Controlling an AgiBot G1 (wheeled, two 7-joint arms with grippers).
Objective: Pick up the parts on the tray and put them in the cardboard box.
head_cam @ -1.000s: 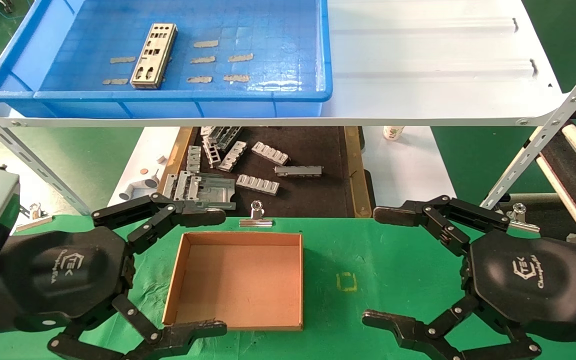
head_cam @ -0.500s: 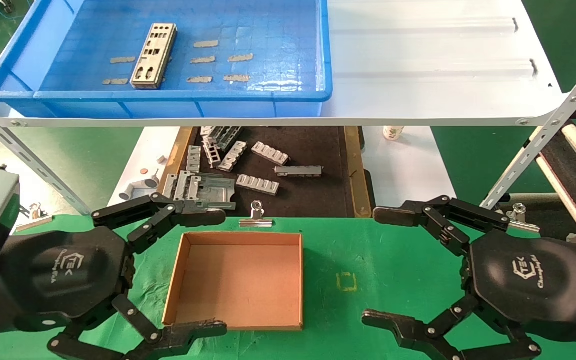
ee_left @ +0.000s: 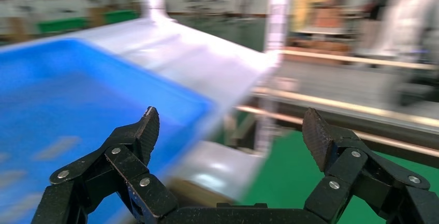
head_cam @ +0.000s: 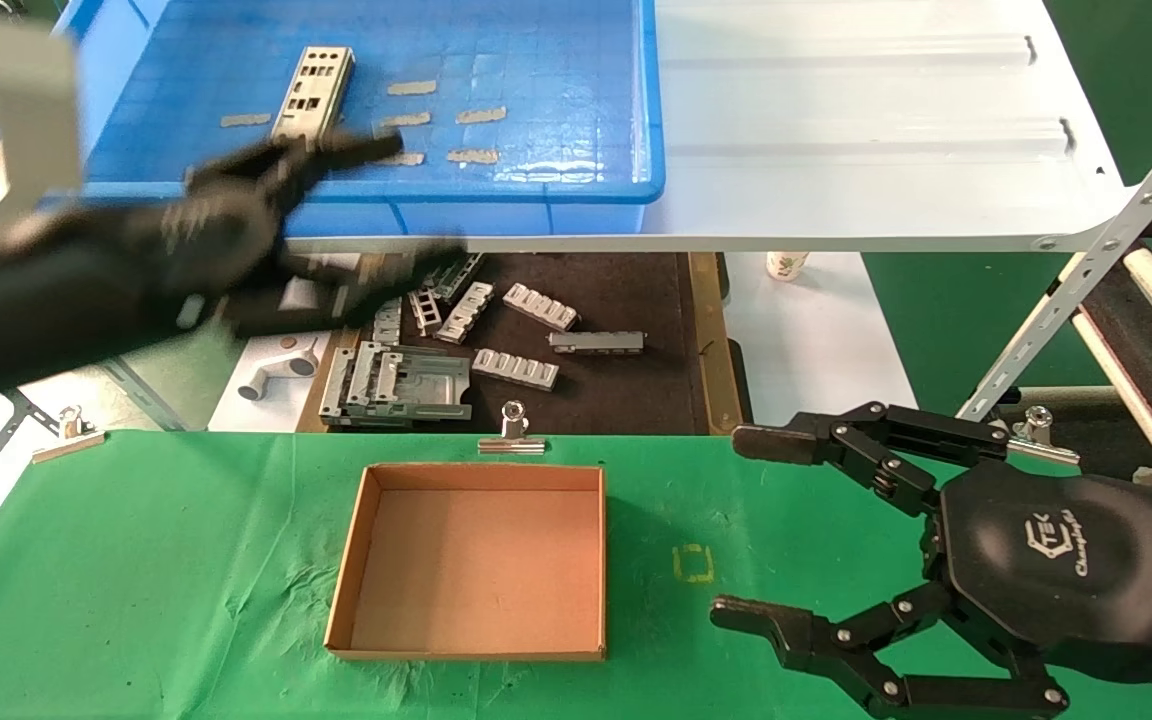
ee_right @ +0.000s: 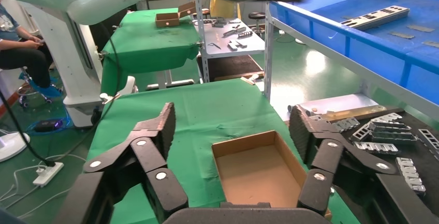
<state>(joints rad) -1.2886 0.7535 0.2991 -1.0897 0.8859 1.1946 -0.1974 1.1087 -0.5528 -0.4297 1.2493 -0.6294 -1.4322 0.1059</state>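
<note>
One silver-grey punched metal part [head_cam: 314,85] lies in the blue tray [head_cam: 536,70] on the white shelf, its near end hidden behind my left gripper. My left gripper [head_cam: 406,200] is raised and blurred at the tray's front wall, open and empty, with its upper finger over the tray; it also shows in the left wrist view [ee_left: 230,123], with the tray [ee_left: 57,94] beside it. The empty cardboard box [head_cam: 476,560] sits on the green cloth. My right gripper [head_cam: 741,525] is open and empty, low to the right of the box [ee_right: 259,169]. The right wrist view also shows the part [ee_right: 375,17].
Beige tape scraps [head_cam: 481,115] lie on the blue tray's floor. Below the shelf [head_cam: 836,120], a dark brown-rimmed tray [head_cam: 636,390] holds grey ribbed brackets [head_cam: 516,368]. A binder clip [head_cam: 513,430] sits at the cloth's far edge. A slanted metal strut [head_cam: 1086,290] stands at right.
My left arm has swung up and forward from beside the cardboard box to the blue tray's front wall, still open. My right gripper has shifted only slightly.
</note>
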